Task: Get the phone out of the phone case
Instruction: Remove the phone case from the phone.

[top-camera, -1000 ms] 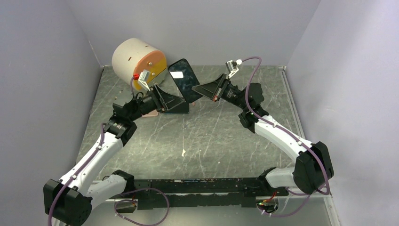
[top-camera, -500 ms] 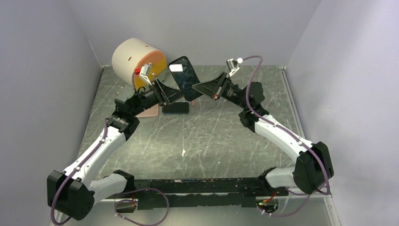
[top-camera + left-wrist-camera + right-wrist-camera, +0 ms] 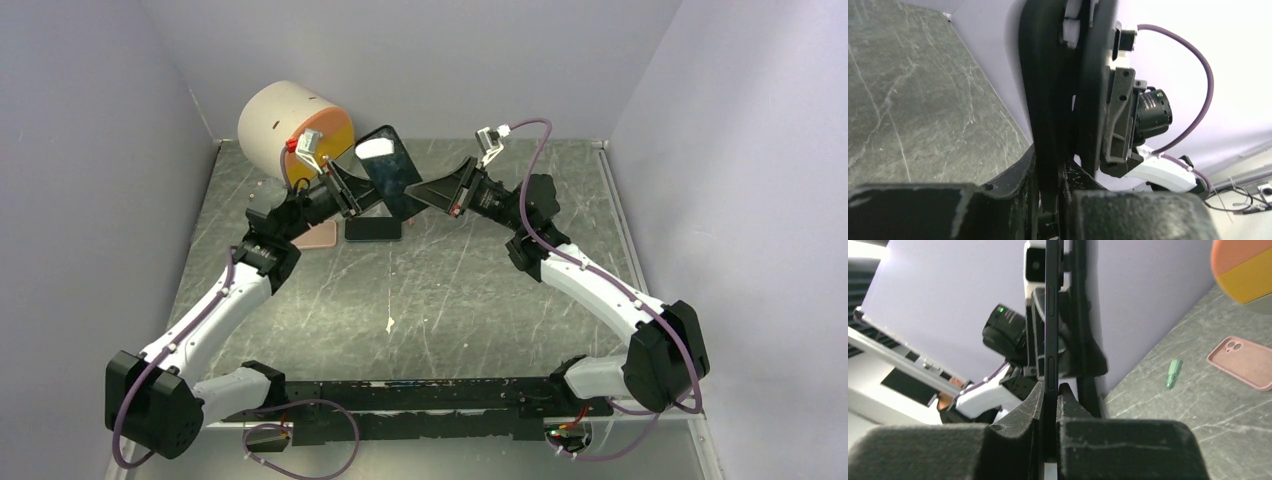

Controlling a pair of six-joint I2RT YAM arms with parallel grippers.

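1. Black phone [image 3: 390, 166] is up in the air over the far-left part of the bench, tilted, with a pale patch at its top end.
2. Left gripper [image 3: 362, 197] is pinching one edge and right gripper [image 3: 418, 188] the opposite edge. Both wrist views show fingers squeezed onto a thin dark slab.
3. Can't honestly tell if the case is on it, it's all too dark.
4. Underneath on the bench is a dark flat slab [image 3: 372, 228], with a pink phone case [image 3: 318, 236] just beside it.
5. Cream cylinder [image 3: 285, 125] with an orange-yellow face sits in the far-left corner, and there's a small green bit [image 3: 1173, 374] near the pink phone case.
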